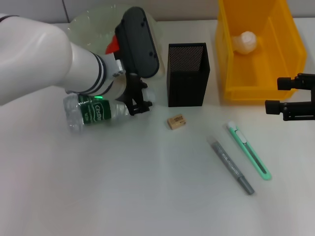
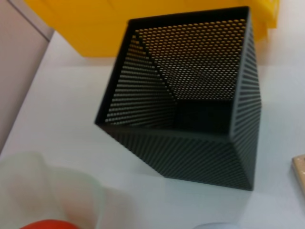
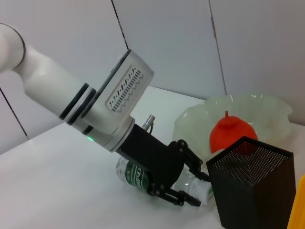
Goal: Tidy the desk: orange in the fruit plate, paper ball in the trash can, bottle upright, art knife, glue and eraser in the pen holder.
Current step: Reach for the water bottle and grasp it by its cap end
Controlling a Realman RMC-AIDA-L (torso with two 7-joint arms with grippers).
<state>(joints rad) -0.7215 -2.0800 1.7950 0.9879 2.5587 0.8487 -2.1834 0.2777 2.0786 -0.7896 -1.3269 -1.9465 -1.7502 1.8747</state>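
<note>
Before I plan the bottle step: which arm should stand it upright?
Left. The left gripper already straddles the lying bottle, fingers open around its neck end; the right gripper hangs far off beside the yellow bin.

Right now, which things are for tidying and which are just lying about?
Job: bottle, left gripper at it; eraser; art knife; glue; pen holder; orange in fruit plate; paper ball in trash bin.
Lying about: nothing seen; right gripper parked by bin.
</note>
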